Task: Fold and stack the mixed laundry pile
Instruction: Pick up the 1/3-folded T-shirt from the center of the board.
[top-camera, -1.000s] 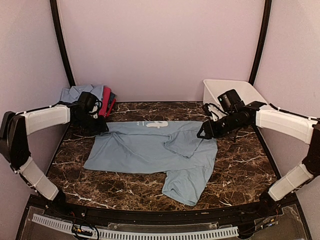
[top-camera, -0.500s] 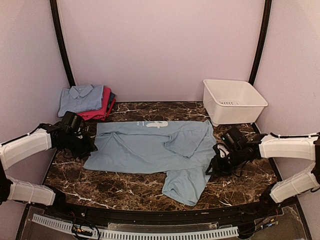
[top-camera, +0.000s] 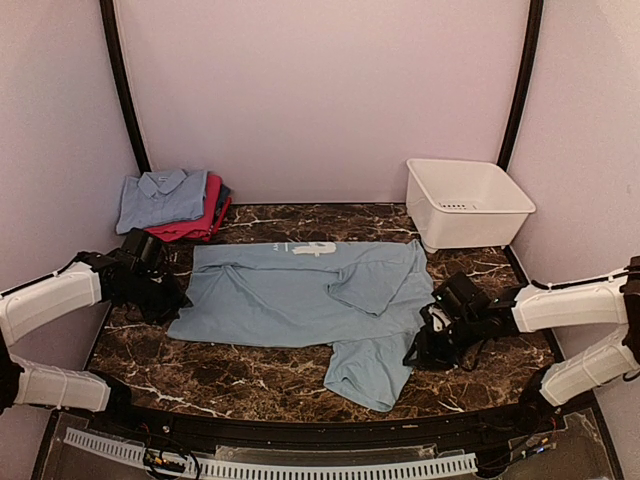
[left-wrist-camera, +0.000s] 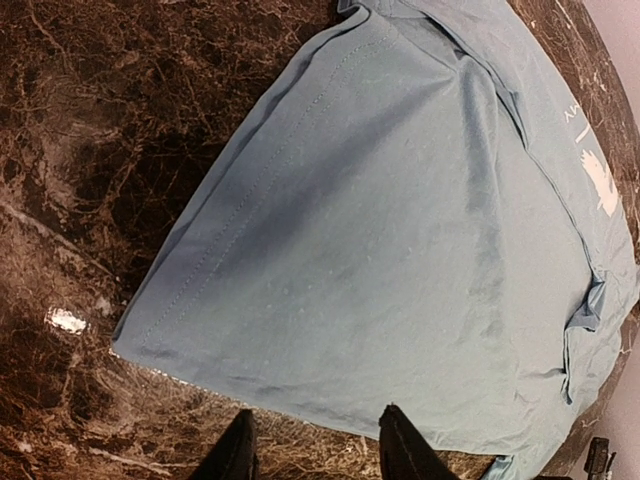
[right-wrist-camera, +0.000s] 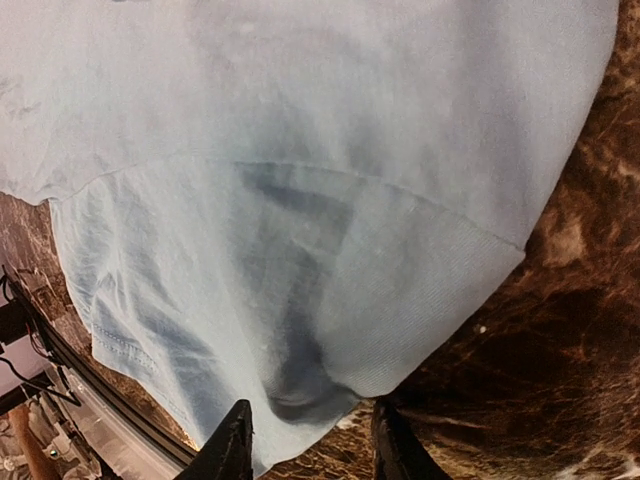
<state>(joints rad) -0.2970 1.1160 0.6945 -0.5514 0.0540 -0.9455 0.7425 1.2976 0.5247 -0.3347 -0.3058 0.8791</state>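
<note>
Occupying the whole work area: dark brown marble tabletop (top-camera: 250, 375), veined in white and catching a small glare spot in the left wrist view.

Standing upright on its far right corner: white rectangular plastic tub (top-camera: 478, 228), facing open side up and showing a short row of small slots inside, toward the near side.

Closing off the back and both sides: plain pale lilac walls (top-camera: 320, 90).

Running up the two rear corners: left black pole (top-camera: 123, 85) and right black pole (top-camera: 520, 85), spreading apart toward the top.

Bordering the near edge of the tabletop: black curved rim (top-camera: 300, 428).

Lying just in front of that rim: white perforated strip (top-camera: 300, 468), running left to right.
</note>
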